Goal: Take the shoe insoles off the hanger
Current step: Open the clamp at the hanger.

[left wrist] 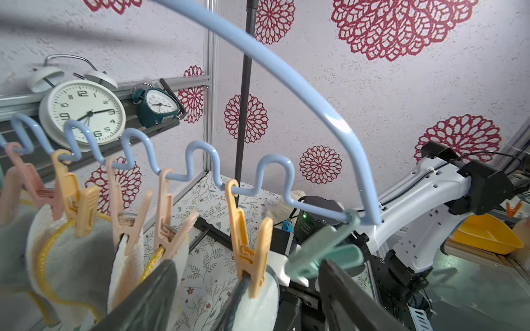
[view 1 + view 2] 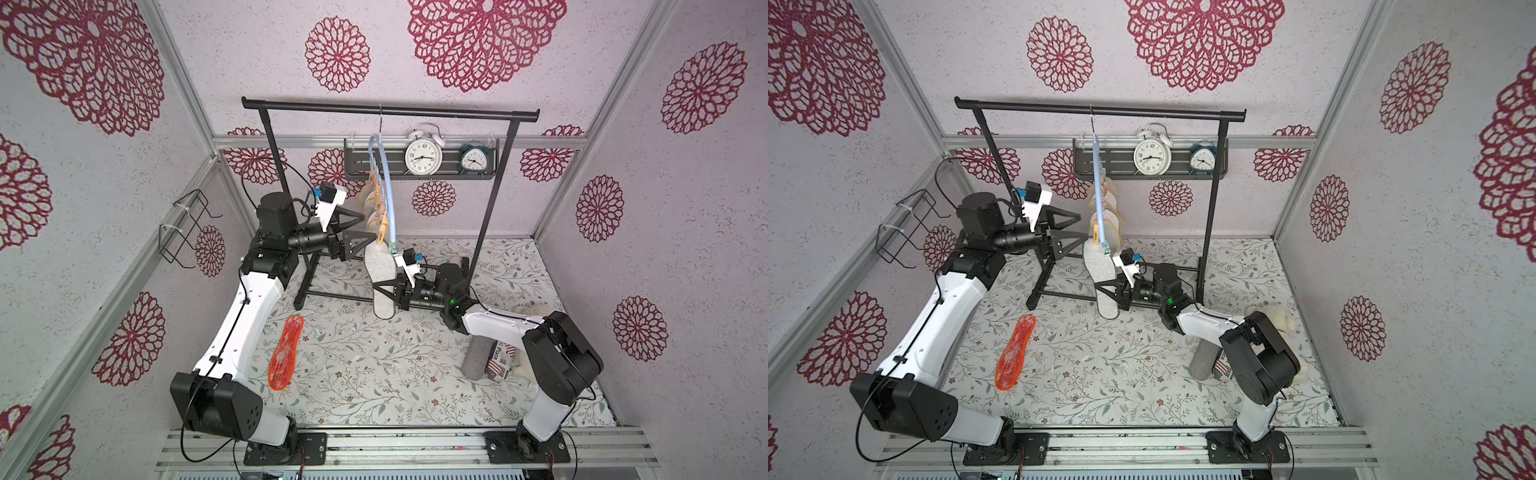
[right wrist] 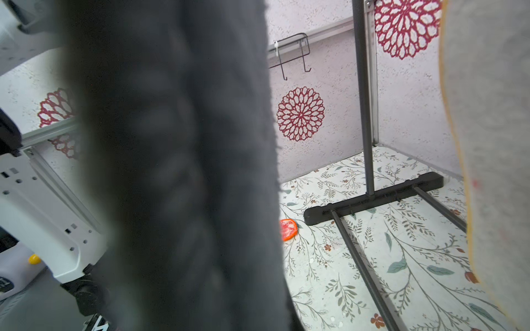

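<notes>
Here, several insoles (image 1: 80, 258) hang clipped to the hanger (image 1: 362, 172).

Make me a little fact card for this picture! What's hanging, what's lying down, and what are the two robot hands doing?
hanger: pale blue hanger, hooked on the black rack
clipped on: white fleecy insole on a yellow clip, plus other insoles
lying on the table: orange gel insole
right gripper: shut on the white fleecy insole
left gripper: open, up by the clips, holding nothing
shelf behind: white alarm clock and a small dark one
</notes>
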Motion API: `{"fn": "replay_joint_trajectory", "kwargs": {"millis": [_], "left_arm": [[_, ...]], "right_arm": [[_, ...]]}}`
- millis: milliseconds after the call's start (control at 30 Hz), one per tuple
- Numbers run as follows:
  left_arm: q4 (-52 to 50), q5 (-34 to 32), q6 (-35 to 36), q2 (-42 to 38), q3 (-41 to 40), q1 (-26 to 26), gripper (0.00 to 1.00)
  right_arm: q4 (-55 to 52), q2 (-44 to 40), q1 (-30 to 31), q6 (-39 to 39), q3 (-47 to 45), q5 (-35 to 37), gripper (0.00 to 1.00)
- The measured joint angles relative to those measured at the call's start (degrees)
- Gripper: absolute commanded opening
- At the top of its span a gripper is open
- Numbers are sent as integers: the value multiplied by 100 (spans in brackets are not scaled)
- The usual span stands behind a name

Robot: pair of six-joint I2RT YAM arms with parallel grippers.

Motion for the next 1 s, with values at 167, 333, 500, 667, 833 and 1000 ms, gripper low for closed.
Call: {"fn": "replay_joint_trajectory", "kwargs": {"millis": [167, 333, 500, 667, 833, 1000], "left_arm": [[-15, 212, -37, 503, 234, -66, 75], [33, 422, -245, 684, 308, -138, 72], [400, 671, -702, 793, 400, -256, 69], [608, 780, -968, 876, 468, -323, 59], [667, 750, -1106, 887, 468, -332, 49], [817, 715, -1250, 885, 468, -356, 28]], "right_arm": [[-4, 0, 0, 133, 118, -321, 0], [-59, 15, -2, 188, 190, -544, 0], [-197, 50, -2, 214, 352, -721, 0], [-289, 81, -2, 214, 424, -811, 0], [-369, 81, -2, 214, 424, -887, 0], [-378, 81, -4, 214, 424, -890, 0]]}}
